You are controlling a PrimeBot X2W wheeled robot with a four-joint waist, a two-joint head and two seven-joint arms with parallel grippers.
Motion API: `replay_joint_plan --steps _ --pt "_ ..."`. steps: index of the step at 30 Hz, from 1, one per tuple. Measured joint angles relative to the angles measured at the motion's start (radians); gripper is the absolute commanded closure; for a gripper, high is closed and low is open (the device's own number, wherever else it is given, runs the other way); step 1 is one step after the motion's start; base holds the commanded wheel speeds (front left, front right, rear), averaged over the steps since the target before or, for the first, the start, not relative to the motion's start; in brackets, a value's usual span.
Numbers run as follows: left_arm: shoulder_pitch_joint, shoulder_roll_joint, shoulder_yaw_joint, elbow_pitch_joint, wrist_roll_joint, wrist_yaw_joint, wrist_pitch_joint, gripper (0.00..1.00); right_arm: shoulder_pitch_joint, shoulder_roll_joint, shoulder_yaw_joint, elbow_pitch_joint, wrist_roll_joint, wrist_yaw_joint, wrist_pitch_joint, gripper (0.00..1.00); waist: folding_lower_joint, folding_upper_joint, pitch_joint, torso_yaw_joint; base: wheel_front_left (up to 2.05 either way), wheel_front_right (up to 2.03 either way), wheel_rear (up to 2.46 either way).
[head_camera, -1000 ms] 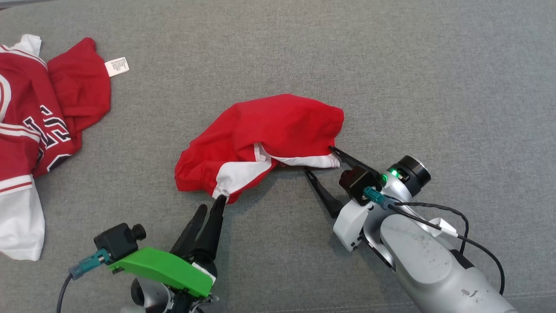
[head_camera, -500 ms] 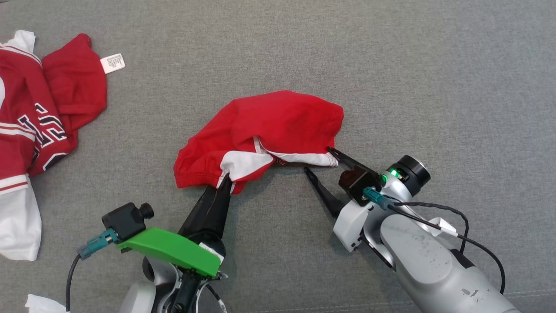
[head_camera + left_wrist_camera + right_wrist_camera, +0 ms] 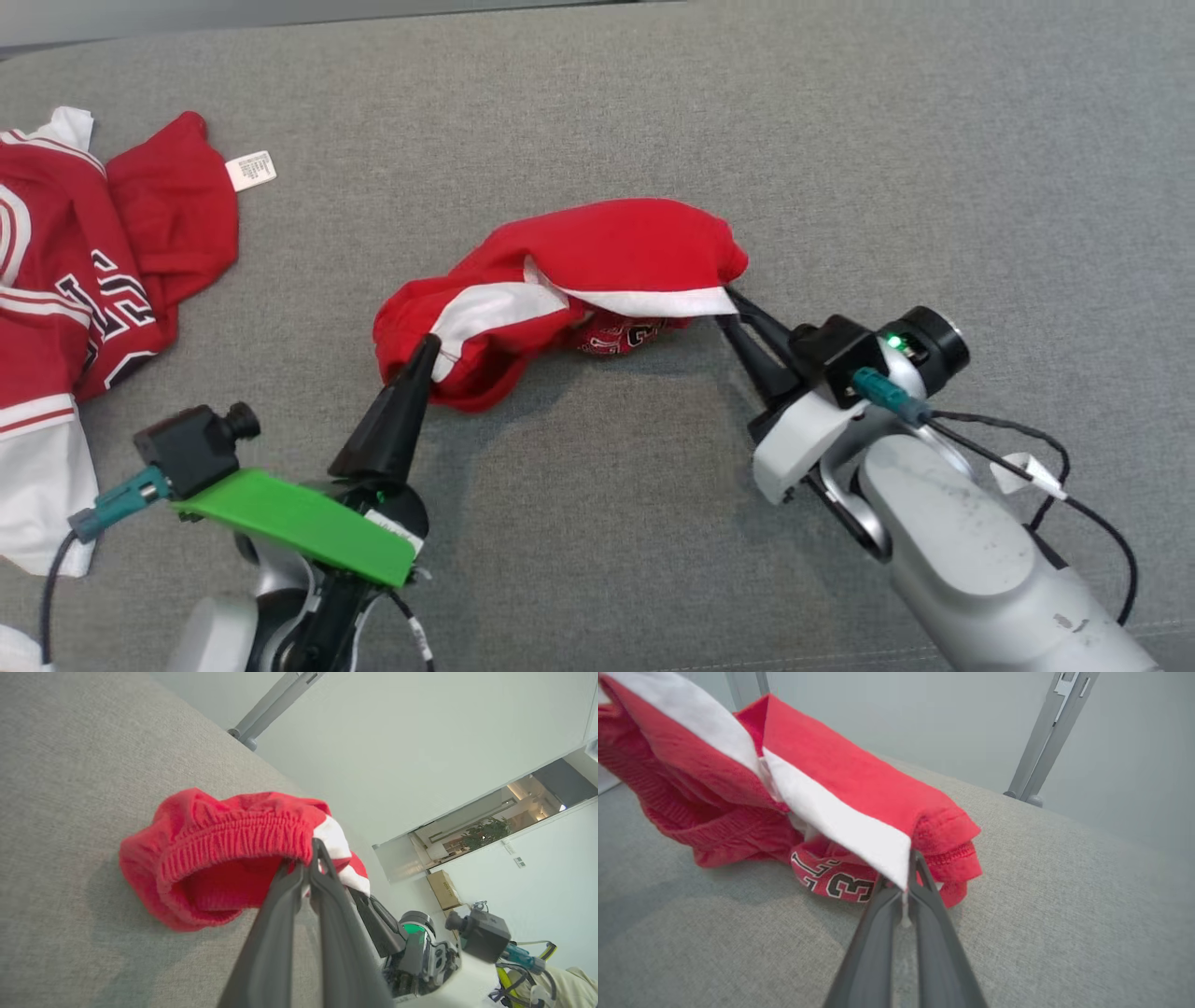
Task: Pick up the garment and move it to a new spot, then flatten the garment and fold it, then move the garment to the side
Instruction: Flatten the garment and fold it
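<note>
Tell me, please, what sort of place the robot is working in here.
Probably an indoor lab or office set up for testing: a wide grey fabric surface holding red shorts and a jersey, plain pale walls, and a cardboard box and a plant further back.

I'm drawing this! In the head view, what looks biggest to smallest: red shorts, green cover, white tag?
1. red shorts
2. green cover, nearer the camera, so true size unsure
3. white tag
</note>
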State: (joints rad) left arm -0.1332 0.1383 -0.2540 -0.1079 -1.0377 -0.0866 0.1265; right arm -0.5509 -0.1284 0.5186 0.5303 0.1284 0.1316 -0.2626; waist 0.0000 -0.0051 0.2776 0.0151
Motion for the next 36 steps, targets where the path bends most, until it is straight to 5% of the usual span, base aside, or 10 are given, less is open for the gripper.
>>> replay_joint_plan --steps 8,17,25,36 --pt "0.075 0.147 0.038 -0.299 -0.002 0.066 0.138 1.0 0.051 -0.145 -0.044 -0.267 0.176 0.0 0.09 1.0 0.0 0.0 -0.074 -0.027 0.0 0.0 0.0" --pt "0.045 0.25 0.097 -0.563 -0.014 0.156 0.271 1.0 0.054 -0.287 -0.258 -0.666 0.479 0.0 0.331 1.0 0.0 0.0 -0.111 -0.111 0.0 0.0 0.0" --pt "-0.051 0.306 0.185 -0.595 -0.029 0.197 0.318 1.0 0.034 -0.329 -0.414 -0.715 0.549 0.001 0.465 1.0 0.0 0.0 -0.041 -0.164 0.0 0.0 0.0" --pt "-0.065 0.291 0.152 -0.521 -0.028 0.216 0.328 1.0 0.097 -0.282 -0.35 -0.672 0.515 0.0 0.445 1.0 0.0 0.0 0.056 -0.199 0.0 0.0 0.0"
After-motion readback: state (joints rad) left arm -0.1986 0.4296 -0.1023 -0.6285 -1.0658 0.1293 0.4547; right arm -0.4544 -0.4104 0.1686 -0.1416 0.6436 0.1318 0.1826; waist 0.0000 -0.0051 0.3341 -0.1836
